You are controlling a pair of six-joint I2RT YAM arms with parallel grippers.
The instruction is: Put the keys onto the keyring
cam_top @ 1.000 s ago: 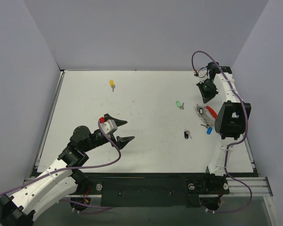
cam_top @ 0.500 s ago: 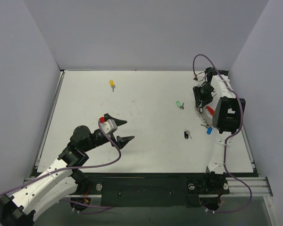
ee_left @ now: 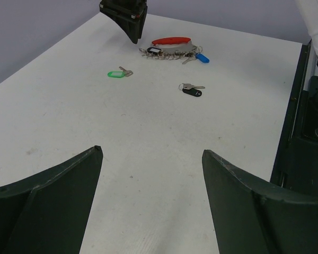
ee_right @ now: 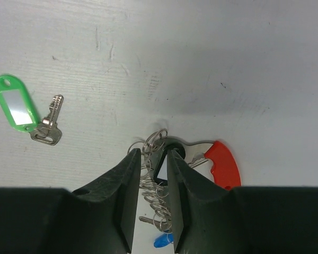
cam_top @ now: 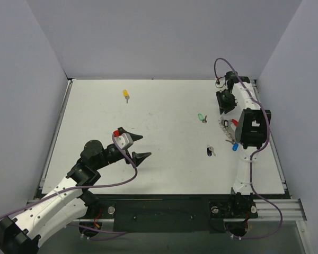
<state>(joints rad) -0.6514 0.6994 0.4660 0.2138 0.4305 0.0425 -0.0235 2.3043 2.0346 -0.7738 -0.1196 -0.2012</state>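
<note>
Right gripper has shifted over the last second from a position off the far right of the keyring to one directly over its far end, and the forearm has swung inward with it. The left gripper, the keys and the keyring lie as before.

Right wrist view: the fingers stand narrowly apart with a slim slit between them and clamp nothing. Through the slit show the keyring's wire loops and a black tag, with the red tag just to one side.

Left wrist view: the right gripper hangs above the table, clear of the keyring. The left gripper's own fingers are spread wide, holding nothing, well apart from the keyring.

- **Green key**: near the keyring, to its left.
- **Black key**: near the keyring, on its near-left side.
- **Yellow key**: well apart from the keyring, far to its left.

None is threaded yet. The shift reads as alignment for a first grasp of the ring, so the task appears to be at its opening step.
</note>
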